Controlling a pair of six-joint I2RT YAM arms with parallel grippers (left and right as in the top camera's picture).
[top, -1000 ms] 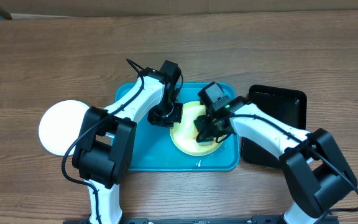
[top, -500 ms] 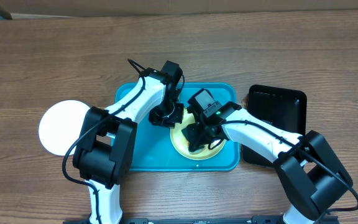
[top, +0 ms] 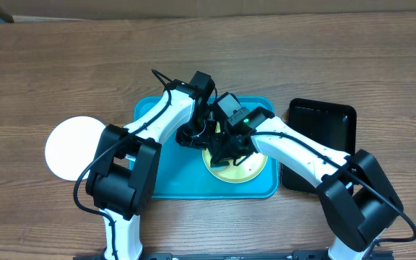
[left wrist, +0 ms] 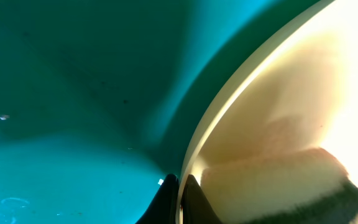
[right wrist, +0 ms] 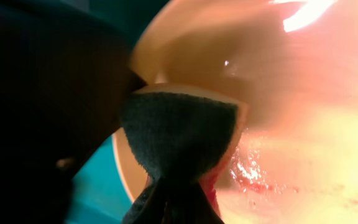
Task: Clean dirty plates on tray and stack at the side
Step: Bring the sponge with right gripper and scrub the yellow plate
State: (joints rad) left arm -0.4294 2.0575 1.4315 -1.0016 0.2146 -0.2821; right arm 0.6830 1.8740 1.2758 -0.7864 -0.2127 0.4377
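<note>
Two grippers work the yellow-green plate (top: 243, 167) on the blue tray (top: 161, 180): scrubbing, we judge. Our left gripper (left wrist: 179, 194) pinches its rim; our right gripper (right wrist: 166, 196) clamps a sponge (right wrist: 179, 130) against it. Next we must clear the red smears (right wrist: 253, 183) before stacking it on the white plate (top: 74, 148).

You look down on a brown wood-grain desk (top: 352, 58), evenly lit, filling almost the whole view. A pale beige strip (top: 230, 6) runs along its far edge.
</note>
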